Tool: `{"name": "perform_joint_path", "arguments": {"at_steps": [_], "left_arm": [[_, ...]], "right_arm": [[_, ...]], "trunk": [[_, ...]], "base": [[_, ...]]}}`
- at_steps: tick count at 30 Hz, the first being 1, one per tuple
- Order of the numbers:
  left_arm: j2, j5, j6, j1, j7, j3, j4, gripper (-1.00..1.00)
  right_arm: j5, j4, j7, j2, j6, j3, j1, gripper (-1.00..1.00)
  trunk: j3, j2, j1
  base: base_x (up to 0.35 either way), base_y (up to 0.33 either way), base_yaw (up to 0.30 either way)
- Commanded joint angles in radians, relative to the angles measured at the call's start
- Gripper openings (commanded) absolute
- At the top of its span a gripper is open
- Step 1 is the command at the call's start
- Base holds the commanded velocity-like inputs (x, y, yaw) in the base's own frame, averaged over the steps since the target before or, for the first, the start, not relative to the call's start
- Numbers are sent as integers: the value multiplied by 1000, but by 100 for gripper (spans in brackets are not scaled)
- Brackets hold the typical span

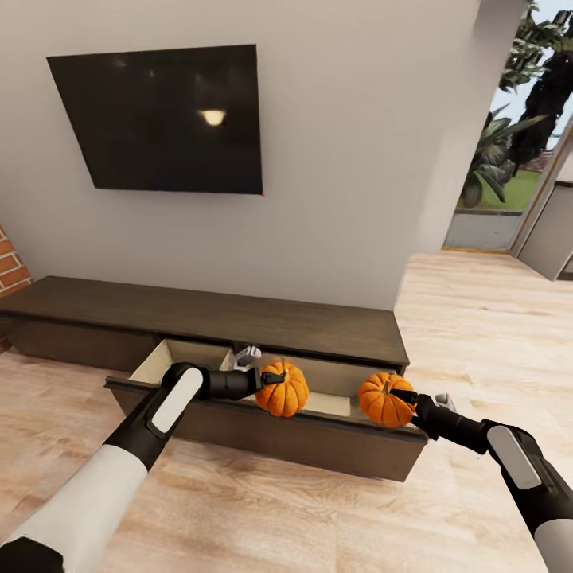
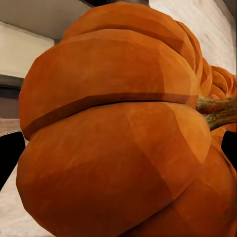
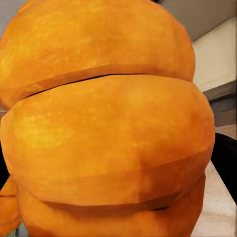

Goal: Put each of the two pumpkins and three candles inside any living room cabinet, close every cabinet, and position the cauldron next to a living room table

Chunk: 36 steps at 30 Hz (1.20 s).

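Both pumpkins up over the open drawer, one in each pincer.

I've got the left pincer (image 1: 267, 380) clamped on the left pumpkin (image 1: 282, 390), holding it above the drawer (image 1: 183, 350) of the cabinet (image 1: 199, 314) so it can go straight down onto the tan floor inside. The right pincer (image 1: 410, 404) grips the right pumpkin (image 1: 385, 400) near the drawer's right end, just above the front edge; I reckon it wants carrying a little farther in before release. Up close, orange ribs crowd both wrist cameras, left pumpkin (image 2: 118, 128) and right pumpkin (image 3: 108, 123) alike.
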Motion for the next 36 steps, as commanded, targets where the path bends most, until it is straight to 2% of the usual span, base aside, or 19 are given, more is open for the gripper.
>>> {"name": "perform_joint_path", "arguments": {"at_steps": [1,7,10,18,26,36], "left_arm": [[1,13,3,-2,-17,-1,29,-100],[2,5,36,-6,-128,-5,117,-100],[2,4,44,-7,-151,-5,130,-100],[4,6,47,-7,-162,-3,126,-100],[4,6,47,-6,-162,-3,126,-100],[5,6,47,-6,-162,-3,126,-100]], "right_arm": [[-8,0,6,0,7,-2,-1,-100],[-8,0,6,0,7,-1,-1,-100],[-7,0,6,0,7,1,-1,-100],[-7,0,6,0,7,1,-1,-100],[-7,0,6,0,8,4,-1,-100],[-7,1,5,1,11,7,-1,-100]], "trunk": [[-1,0,0],[-1,0,0],[-1,0,0],[-1,0,0],[-1,0,0],[-1,0,0]], "base": [[180,-278,0],[196,-252,0],[198,-90,0],[250,-16,-1],[113,56,-134],[61,65,-21]]}}
